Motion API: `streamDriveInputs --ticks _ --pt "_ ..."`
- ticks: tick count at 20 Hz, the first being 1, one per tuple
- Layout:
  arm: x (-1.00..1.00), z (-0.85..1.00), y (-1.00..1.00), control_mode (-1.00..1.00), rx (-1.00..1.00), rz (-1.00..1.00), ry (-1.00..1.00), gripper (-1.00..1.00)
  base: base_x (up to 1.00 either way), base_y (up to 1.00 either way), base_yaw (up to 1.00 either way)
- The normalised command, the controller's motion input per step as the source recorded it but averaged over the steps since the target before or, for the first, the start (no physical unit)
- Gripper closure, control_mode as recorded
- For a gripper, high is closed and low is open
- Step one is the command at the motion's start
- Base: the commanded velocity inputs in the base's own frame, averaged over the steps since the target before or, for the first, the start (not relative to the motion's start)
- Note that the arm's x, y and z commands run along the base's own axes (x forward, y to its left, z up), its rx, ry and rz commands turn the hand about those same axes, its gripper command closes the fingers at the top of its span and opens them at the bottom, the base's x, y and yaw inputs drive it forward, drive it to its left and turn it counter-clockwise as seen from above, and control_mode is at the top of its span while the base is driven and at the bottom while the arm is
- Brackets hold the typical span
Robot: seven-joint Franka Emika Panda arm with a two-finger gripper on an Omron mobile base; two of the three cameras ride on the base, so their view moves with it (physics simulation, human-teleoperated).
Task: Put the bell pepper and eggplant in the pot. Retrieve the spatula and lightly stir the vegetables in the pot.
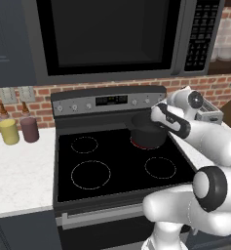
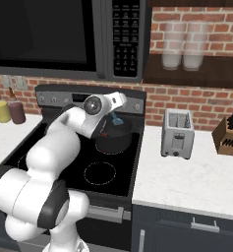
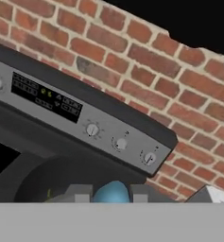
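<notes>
- Stove [image 1: 117, 166] is taking up the middle of both base views, its black glass top carrying ringed burners and its control panel [image 3: 80, 118] running along the brick wall behind.
- Arm is reaching from the base over the right side of the cooktop, bending at the elbow so the hand is arriving above the back right burner, probably because that is where the cooking is happening.
- Pot [image 2: 113, 140] is sitting on that back right burner, a red glow showing at its base in the left base view; its dark rim [image 3: 47, 182] is also showing low in the hand view, so the hand is hanging just over its mouth.
- Gripper [image 3: 111, 193] is pinching the spatula [image 2: 116, 118], the fingers [image 3: 80, 193] pressed against a pale blue rounded part of it; the tool is pointing down toward the pot, which suits the stirring step.
- Bell pepper [image 2: 104, 134] is appearing as a small red spot inside the pot near its rim, though it is too small to be certain.
- Eggplant is not being made out clearly; the pot's interior is dark, so whether it is lying inside cannot be told.
- Judging from this, the vegetable loading is looking finished and stirring is the step in hand.
</notes>
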Motion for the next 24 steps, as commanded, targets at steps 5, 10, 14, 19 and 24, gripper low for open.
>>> streamDriveInputs --ticks 5,10,14,19,24 --pt "0.28 -0.21 0.06 -1.00 -0.03 0.00 0.21 1.00 0.00 0.00 0.00" --pt "0.19 -0.29 0.04 -1.00 0.00 0.00 0.09 1.00 0.00 0.00 0.00" --pt "0.21 -0.25 0.01 -1.00 0.00 0.00 0.00 1.00 0.00 0.00 0.00" --pt "0.20 -0.35 0.00 -1.00 0.00 0.00 0.00 1.00 0.00 0.00 0.00" --pt "0.11 -0.34 0.00 -1.00 0.00 0.00 0.00 1.00 0.00 0.00 0.00"
